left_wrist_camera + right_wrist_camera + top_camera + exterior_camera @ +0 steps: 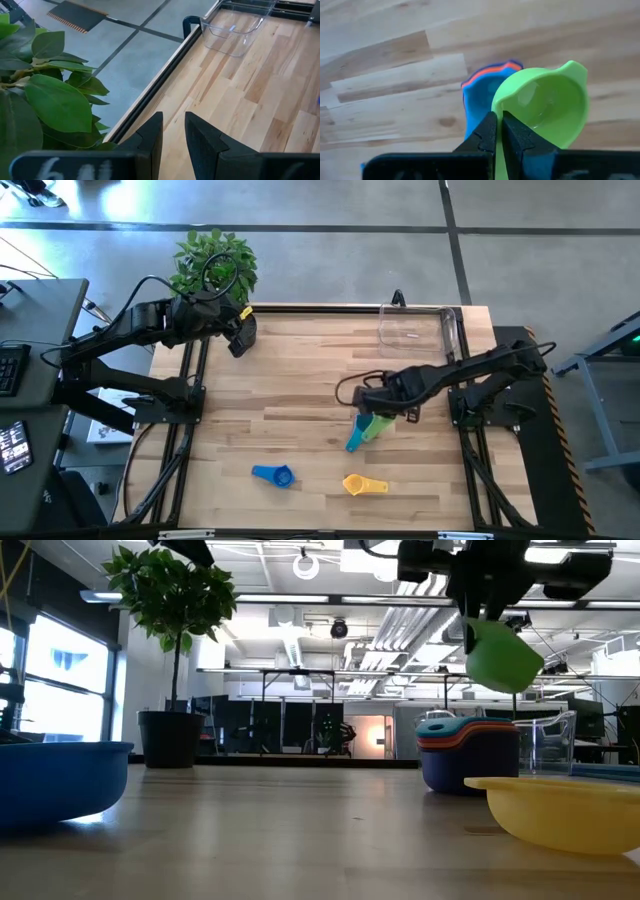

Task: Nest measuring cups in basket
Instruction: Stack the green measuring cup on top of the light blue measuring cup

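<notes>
The wooden bench (300, 410) carries everything, and the clear basket (415, 327) in its far right corner serves as the landmark. The left arm waits well to the left of the basket at the far left corner, next to a potted plant (215, 262); its left pincer (172, 137) hangs with the fingers a narrow gap apart, and nothing sits between them. The right arm reaches in from the bench's right edge, and its right pincer (498, 131) hovers on the near side of the basket, toward the middle of the bench. Its fingers are pressed together on the rim of the green measuring cup (545, 107), which hangs tilted in the air, clear of the wood. Just below that cup stands a nested stack of measuring cups (468, 752), teal on top with orange, red and a dark blue-purple one showing beneath. The basket itself sits upright with no cup visible inside. Farther from the basket, near the bench's front edge, lie the blue measuring cup (274, 475) and, to its right, the yellow measuring cup (364, 484), apart from each other. No writing can be read on any of these.
</notes>
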Robot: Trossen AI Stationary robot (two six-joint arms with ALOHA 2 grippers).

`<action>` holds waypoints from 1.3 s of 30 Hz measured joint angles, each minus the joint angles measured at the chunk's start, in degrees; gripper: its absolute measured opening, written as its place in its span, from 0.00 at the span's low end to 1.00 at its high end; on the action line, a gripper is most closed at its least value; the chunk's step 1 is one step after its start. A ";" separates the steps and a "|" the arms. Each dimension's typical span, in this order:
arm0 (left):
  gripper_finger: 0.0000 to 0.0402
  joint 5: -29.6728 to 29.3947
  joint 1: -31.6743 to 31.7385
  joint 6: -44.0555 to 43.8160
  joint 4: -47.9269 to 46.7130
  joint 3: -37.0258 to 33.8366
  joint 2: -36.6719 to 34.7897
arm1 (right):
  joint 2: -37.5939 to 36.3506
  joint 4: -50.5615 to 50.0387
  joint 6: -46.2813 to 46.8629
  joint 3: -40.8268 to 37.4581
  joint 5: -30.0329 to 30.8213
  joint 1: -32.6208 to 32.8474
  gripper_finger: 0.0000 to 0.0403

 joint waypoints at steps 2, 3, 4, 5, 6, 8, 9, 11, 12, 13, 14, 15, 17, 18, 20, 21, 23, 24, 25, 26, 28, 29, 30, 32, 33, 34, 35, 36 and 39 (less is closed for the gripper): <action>0.18 0.02 0.00 0.01 0.01 0.02 0.00 | 0.45 0.83 2.25 0.02 -0.11 0.99 0.00; 0.18 0.00 0.00 0.00 0.00 0.00 0.00 | 0.77 1.26 2.99 0.02 -0.41 1.38 0.00; 0.18 0.02 -0.02 0.00 0.00 0.02 0.00 | 1.13 1.86 3.36 0.02 -0.74 1.67 0.00; 0.18 0.01 0.00 0.02 0.02 0.01 0.00 | 1.49 2.94 3.39 0.02 -1.07 1.83 0.00; 0.18 0.02 0.00 0.02 0.00 0.02 0.00 | 2.02 4.29 3.34 0.02 -1.18 1.89 0.00; 0.18 0.00 0.00 0.59 0.01 0.02 0.00 | 3.24 7.08 2.72 0.02 -1.16 1.83 0.00; 0.18 0.00 0.00 1.20 0.00 0.02 0.00 | 3.90 8.33 2.18 0.02 -1.06 1.81 0.00; 0.18 0.00 0.00 1.98 0.00 0.02 0.00 | 5.07 9.99 1.23 0.24 -1.05 1.67 0.00; 0.18 0.00 0.00 2.03 0.00 0.00 0.00 | 5.95 9.71 0.73 0.89 -0.98 1.66 0.00; 0.18 0.00 0.00 2.03 0.02 0.02 0.00 | 6.77 9.26 0.31 1.72 -0.98 1.65 0.00; 0.18 0.02 0.00 2.01 0.00 0.02 0.00 | 7.58 8.05 0.04 2.78 -0.98 1.65 0.00; 0.18 0.02 0.00 1.99 0.00 0.02 0.00 | 8.27 6.53 -0.28 3.91 -1.00 1.65 0.00; 0.18 0.02 0.00 2.04 0.01 0.01 0.00 | 9.31 3.70 -0.44 6.11 -0.99 1.60 0.00; 0.18 0.01 -0.01 2.37 -0.01 0.02 0.00 | 9.83 2.46 -0.54 7.00 -1.00 1.46 0.00; 0.18 0.02 0.00 2.94 0.02 0.02 0.00 | 10.55 0.62 -1.22 7.87 -1.06 1.12 0.00; 0.18 0.02 0.00 3.02 0.00 0.02 0.00 | 10.81 0.62 -1.49 7.96 -1.13 0.83 0.00; 0.18 0.02 0.00 3.04 0.00 0.00 0.00 | 11.20 1.71 -2.20 7.67 -1.41 0.17 0.00; 0.18 0.02 -0.01 3.04 0.01 0.01 0.00 | 11.55 2.44 -2.73 7.63 -1.50 -0.07 0.00; 0.18 0.02 -0.01 3.04 0.03 0.02 0.00 | 11.99 3.04 -3.08 7.56 -1.84 -0.33 0.00; 0.18 0.02 -0.01 3.03 -0.02 0.00 0.00 | 12.51 3.47 -3.71 7.56 -2.02 -0.65 0.00; 0.18 0.02 0.00 3.02 -0.01 0.01 0.00 | 13.07 3.95 -4.57 7.53 -2.80 -1.11 0.00; 0.18 0.02 -0.02 3.04 -0.07 0.02 0.00 | 13.32 3.92 -5.12 7.53 -3.27 -1.27 0.00; 0.18 0.02 0.00 3.04 -0.04 0.02 0.00 | 13.51 3.93 -5.51 7.53 -3.97 -1.43 0.00; 0.18 0.02 -0.02 3.04 -0.13 0.00 0.00 | 13.67 3.68 -5.79 7.50 -4.26 -1.47 0.00; 0.18 0.02 0.00 3.03 -0.15 0.00 0.00 | 13.62 3.68 -5.82 7.50 -4.18 -1.47 0.00; 0.18 0.02 0.00 3.03 -0.21 0.00 0.00 | 13.60 3.68 -5.84 7.50 -4.07 -1.47 0.00; 0.18 0.02 0.00 3.03 -0.26 0.00 0.00 | 13.60 3.36 -5.86 7.50 -4.17 -1.47 0.00; 0.18 0.02 -0.01 3.03 -0.25 0.01 0.00 | 13.60 2.77 -5.86 7.50 -4.50 -1.47 0.00; 0.18 0.03 -0.02 3.04 -0.24 0.00 0.00 | 13.82 1.68 -6.83 7.50 -5.96 -1.47 0.00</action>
